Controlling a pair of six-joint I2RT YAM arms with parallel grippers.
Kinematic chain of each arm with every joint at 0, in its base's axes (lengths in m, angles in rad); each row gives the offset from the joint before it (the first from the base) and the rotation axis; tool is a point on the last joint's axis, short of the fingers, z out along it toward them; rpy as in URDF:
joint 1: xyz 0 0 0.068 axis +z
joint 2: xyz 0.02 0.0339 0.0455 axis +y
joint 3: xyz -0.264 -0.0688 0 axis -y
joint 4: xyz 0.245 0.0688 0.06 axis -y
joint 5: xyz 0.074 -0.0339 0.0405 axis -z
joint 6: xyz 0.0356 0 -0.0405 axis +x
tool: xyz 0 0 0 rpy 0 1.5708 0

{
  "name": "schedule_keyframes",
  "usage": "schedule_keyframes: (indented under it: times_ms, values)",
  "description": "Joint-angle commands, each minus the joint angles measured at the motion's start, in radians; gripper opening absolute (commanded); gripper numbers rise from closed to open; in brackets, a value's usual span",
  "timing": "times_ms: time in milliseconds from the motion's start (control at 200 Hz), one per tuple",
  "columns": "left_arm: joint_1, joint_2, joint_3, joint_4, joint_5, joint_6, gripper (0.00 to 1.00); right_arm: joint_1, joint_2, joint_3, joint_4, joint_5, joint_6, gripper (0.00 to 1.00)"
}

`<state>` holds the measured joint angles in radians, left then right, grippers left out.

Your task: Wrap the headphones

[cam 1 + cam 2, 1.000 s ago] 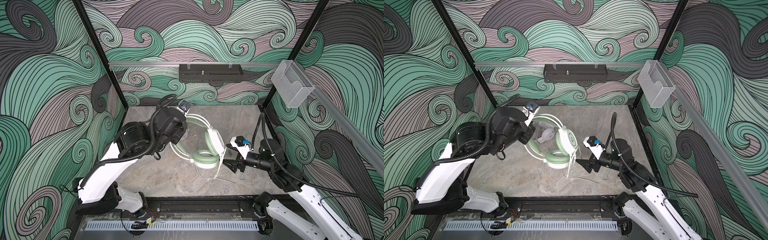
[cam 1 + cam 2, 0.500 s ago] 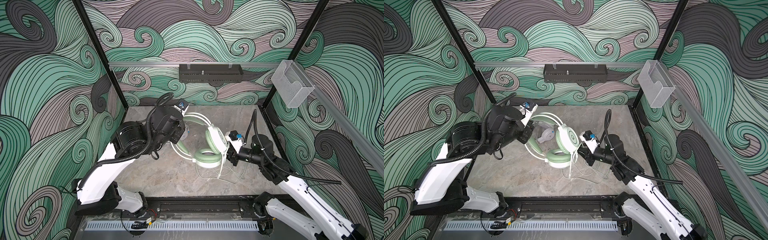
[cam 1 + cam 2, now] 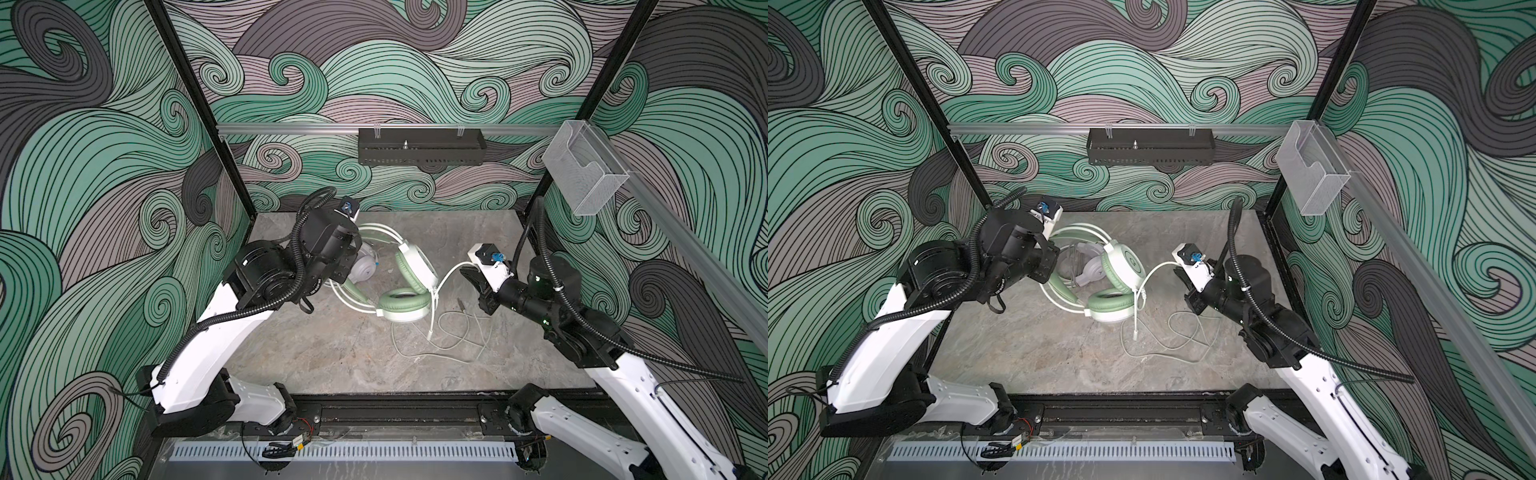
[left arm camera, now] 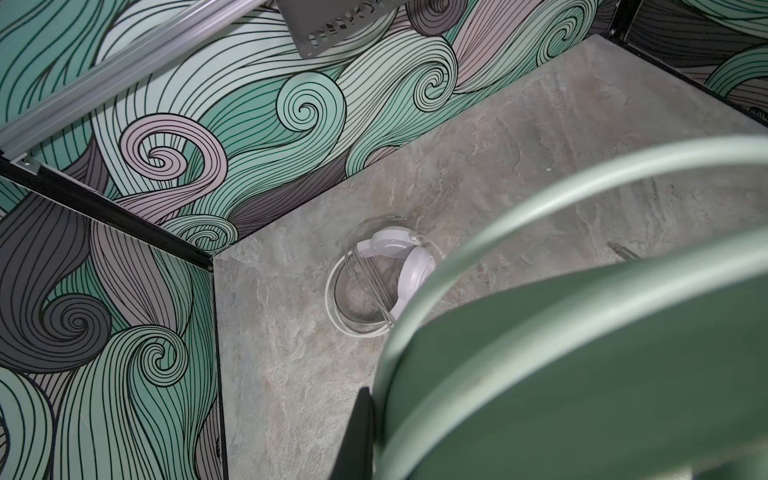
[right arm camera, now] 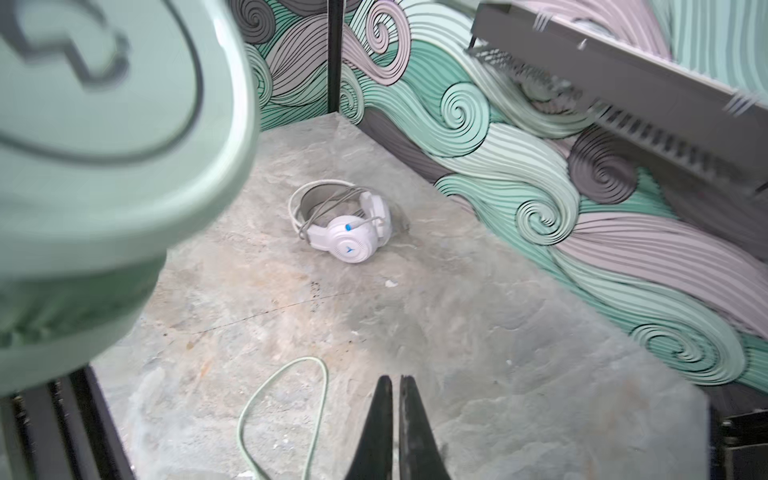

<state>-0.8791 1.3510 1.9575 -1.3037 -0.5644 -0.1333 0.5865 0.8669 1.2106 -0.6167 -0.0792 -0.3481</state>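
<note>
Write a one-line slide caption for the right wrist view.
Shut right end effector beside a pale cable loop; mint headset looms close, white headset lies on the table beyond.

Tabletop [image 3: 332, 353]: white headphones [image 5: 353, 237], possibly mint cable [image 3: 436, 357].

The right gripper [image 3: 465, 272], wide open a second ago, is shut, having reached in to the green headset [image 3: 415, 266] and moved up and away from it. The cable [image 5: 322, 399], hanging straight before, now arcs up to it; the headset sits slightly farther left.
</note>
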Motion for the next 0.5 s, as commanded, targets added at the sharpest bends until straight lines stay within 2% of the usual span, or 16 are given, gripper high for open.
schedule_keyframes:
  times_ms: [0, 225, 370, 495]
  values:
    - [0.004, -0.002, -0.023, 0.073, 0.048, -0.043, 0.0, 0.048, 0.06, 0.129, -0.12, 0.16, -0.119, 0.0]
    - [0.005, -0.015, -0.144, 0.137, 0.107, -0.043, 0.0, 0.226, 0.201, 0.345, -0.239, 0.383, -0.234, 0.0]
    - [0.004, -0.029, -0.216, 0.191, 0.16, -0.057, 0.0, 0.357, 0.316, 0.432, -0.303, 0.57, -0.302, 0.0]
    - [0.001, -0.039, -0.266, 0.244, 0.238, -0.05, 0.0, 0.408, 0.411, 0.506, -0.352, 0.637, -0.292, 0.0]
